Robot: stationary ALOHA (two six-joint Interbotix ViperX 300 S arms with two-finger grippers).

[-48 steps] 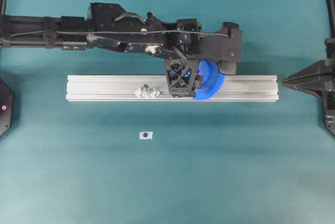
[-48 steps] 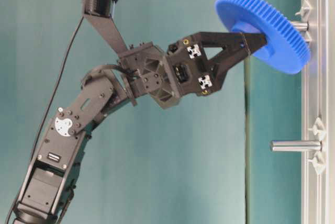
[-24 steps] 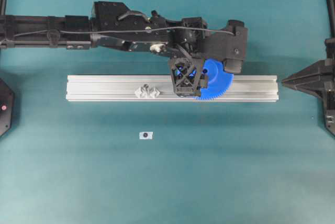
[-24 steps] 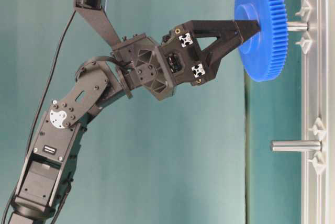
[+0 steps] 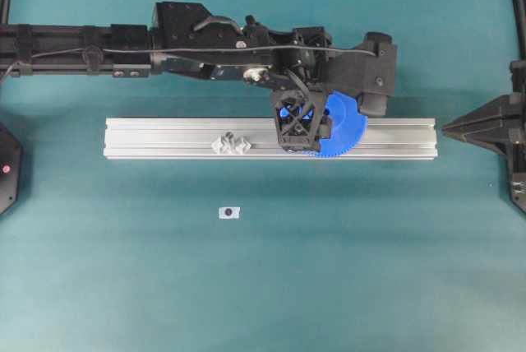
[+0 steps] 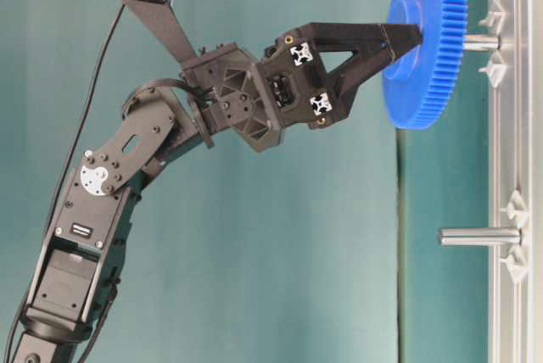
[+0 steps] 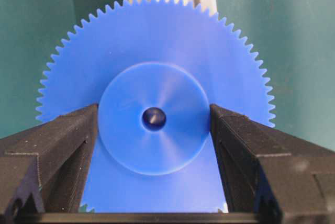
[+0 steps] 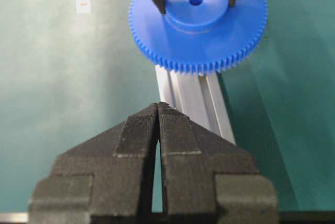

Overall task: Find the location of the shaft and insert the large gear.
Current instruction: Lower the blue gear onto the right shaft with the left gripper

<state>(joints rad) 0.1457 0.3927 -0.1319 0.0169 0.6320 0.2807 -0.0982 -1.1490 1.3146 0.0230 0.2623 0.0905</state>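
The large gear (image 5: 347,127) (image 6: 428,41) is a bright blue toothed disc held over the right half of the aluminium rail (image 5: 164,138). My left gripper (image 7: 154,115) (image 5: 301,126) is shut on its raised hub, one finger on each side. In the table-level view the shaft (image 6: 480,41) runs from the rail to the gear's lower face, in line with the hub; its tip is hidden by the gear. The centre hole looks dark with a small glint. My right gripper (image 8: 158,107) (image 5: 448,128) rests shut and empty off the rail's right end, facing the gear (image 8: 199,30).
A second pin (image 6: 479,236) (image 5: 232,141) stands bare between clear blocks on the rail's left half. A small white tag (image 5: 229,212) lies on the teal mat in front of the rail. A black fixture (image 5: 6,167) sits at the left edge.
The left gripper has shifted a little to the right along the rail with the gear. The gear has turned from tilted to flat-on to the rail, its hub lined up with the shaft.
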